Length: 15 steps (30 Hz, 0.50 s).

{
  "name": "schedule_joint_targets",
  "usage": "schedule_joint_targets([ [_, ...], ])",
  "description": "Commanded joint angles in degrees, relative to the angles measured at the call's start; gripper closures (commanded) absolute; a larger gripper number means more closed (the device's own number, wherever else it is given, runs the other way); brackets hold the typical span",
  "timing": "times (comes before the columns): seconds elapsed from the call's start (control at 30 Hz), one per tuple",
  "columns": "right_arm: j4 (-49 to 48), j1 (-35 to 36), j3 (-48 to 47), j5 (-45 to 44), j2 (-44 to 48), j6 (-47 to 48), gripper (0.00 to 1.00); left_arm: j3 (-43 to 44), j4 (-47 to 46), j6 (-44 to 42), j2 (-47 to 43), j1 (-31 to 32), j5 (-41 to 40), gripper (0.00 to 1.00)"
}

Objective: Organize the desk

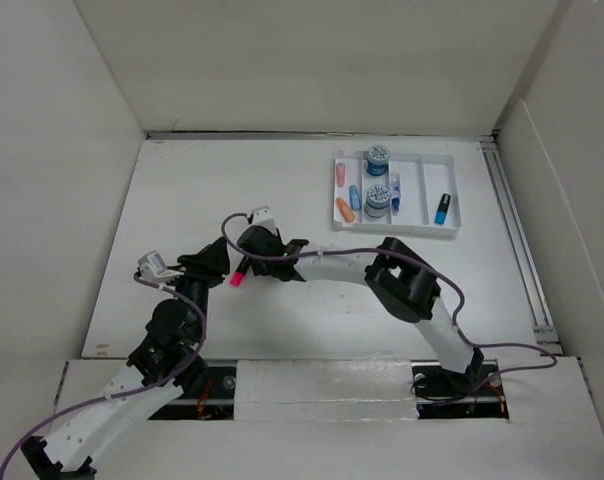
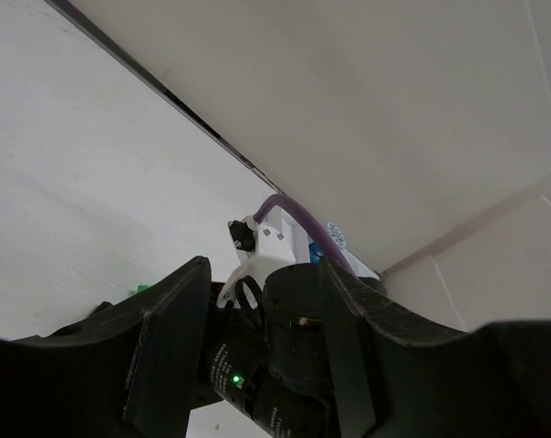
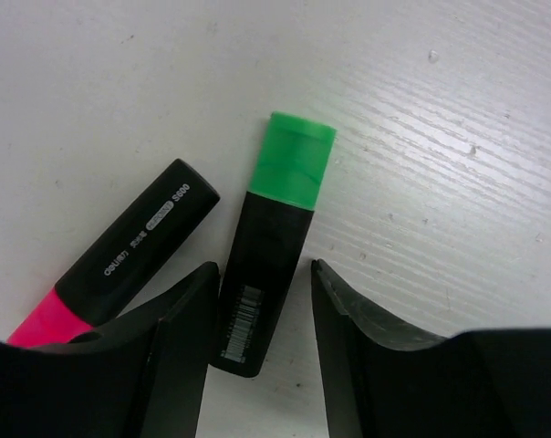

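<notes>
On the white desk (image 1: 282,190), a black highlighter with a green cap (image 3: 274,246) lies flat. My right gripper (image 3: 264,267) is open astride its body: the left finger is against it and the right finger stands apart. A black highlighter with a pink cap (image 3: 129,255) lies just left of it, also seen in the top view (image 1: 238,277). From above, the right gripper (image 1: 254,250) hides the green one. My left gripper (image 1: 214,262) sits close beside it, open and holding nothing (image 2: 266,269). The right arm's wrist fills the space beyond its fingers.
A white compartmented tray (image 1: 452,215) stands at the back right, holding two round blue-topped tubs, small orange and pink items, and blue pens. Tall white panels wall the desk on three sides. A purple cable (image 1: 332,252) runs along the right arm.
</notes>
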<state>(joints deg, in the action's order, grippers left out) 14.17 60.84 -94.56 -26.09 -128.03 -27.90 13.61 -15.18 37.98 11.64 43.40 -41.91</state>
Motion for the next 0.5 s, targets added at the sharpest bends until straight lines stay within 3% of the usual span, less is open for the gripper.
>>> schedule_joint_targets([
  [0.0, 3.6, 0.4, -1.9, -4.1, -0.6, -0.1, 0.50, -0.8, -1.5, -0.5, -2.1, -0.1, 1.2, 0.53],
  [0.03, 3.2, 0.4, -0.5, -4.1, -0.2, -0.1, 0.54, -0.9, -1.9, -0.6, -2.3, -0.1, 1.2, 0.53],
  [0.1, 1.0, -0.7, 2.0, -3.6, 1.7, -0.3, 0.72, -1.3, -2.2, -0.4, -2.4, -0.1, 1.1, 0.53],
  [0.2, -3.4, -1.9, 8.4, -2.9, 7.0, -0.2, 0.86, -0.9, -1.7, -0.2, -2.1, -0.1, 1.5, 0.53],
  [0.3, -7.7, -4.2, 14.7, -3.3, 13.5, 0.1, 0.90, -1.7, -3.2, -0.4, -1.2, -0.1, 1.8, 0.52],
  [0.4, -11.4, -11.6, 21.0, -1.8, 22.3, 1.5, 0.91, -1.1, -3.1, -0.1, 0.0, -0.1, 2.5, 0.52],
  [0.47, -12.0, -20.1, 23.3, 0.3, 27.4, 1.4, 0.91, -1.2, -3.8, -0.3, 1.0, -0.1, 2.8, 0.52],
])
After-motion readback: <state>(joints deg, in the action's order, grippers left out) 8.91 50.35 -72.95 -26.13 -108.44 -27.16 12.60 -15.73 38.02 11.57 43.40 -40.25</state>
